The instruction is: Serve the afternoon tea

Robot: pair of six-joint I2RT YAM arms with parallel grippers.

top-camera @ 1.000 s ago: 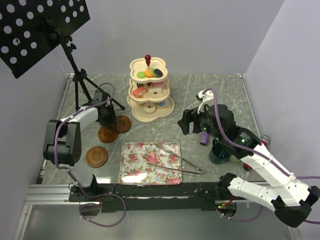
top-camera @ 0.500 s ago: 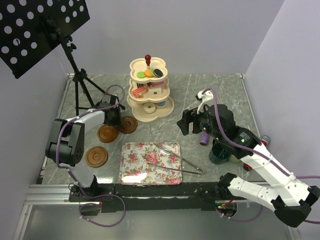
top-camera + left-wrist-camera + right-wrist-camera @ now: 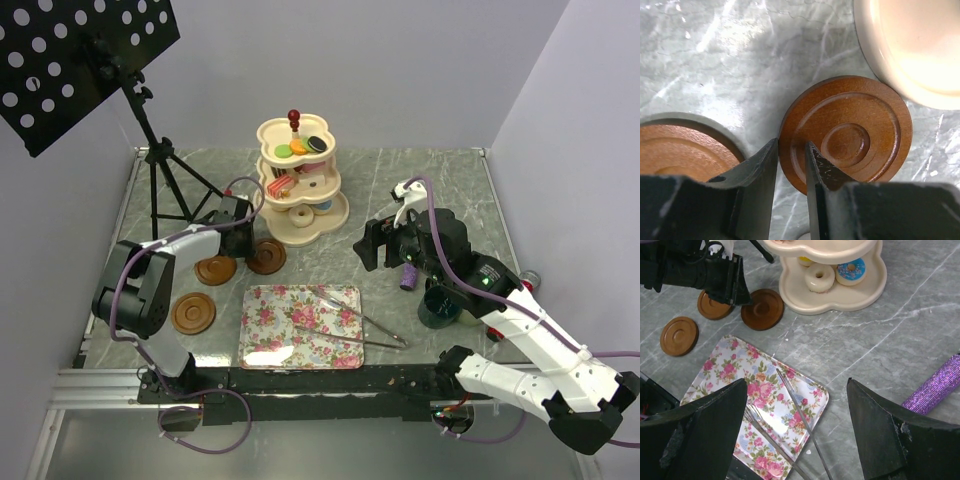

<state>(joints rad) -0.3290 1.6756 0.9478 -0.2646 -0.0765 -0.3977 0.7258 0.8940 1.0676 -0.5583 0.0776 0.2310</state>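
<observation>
The grey marble surface (image 3: 440, 180) carries everything. At its back stands one cream three-tier stand (image 3: 300, 228), and nearer the front lies one floral tray (image 3: 275, 335) with one metal fork and one metal knife on it. One dark teal mug (image 3: 438, 305) stands at the right, under the right arm; other mugs I cannot make out.

The right gripper (image 3: 796, 385) hangs above the surface, its jaws spread wide and holding nothing. The left gripper (image 3: 790, 150) pushes with part-open jaws at the rim of a brown saucer (image 3: 847, 135), which lies flat just beside the foot of the stand.

I judge that the step in hand is the laying out of saucers. The next move calls for bringing this saucer to a serving place, and the thin rim may slip.

There are three saucers: the pushed one, a second saucer (image 3: 215, 269) near it, and a third saucer (image 3: 193, 313) left of the tray. The stand shows three macarons (image 3: 297, 148) on top and three doughnuts (image 3: 820, 277) at the bottom; the middle tier I cannot count.
</observation>
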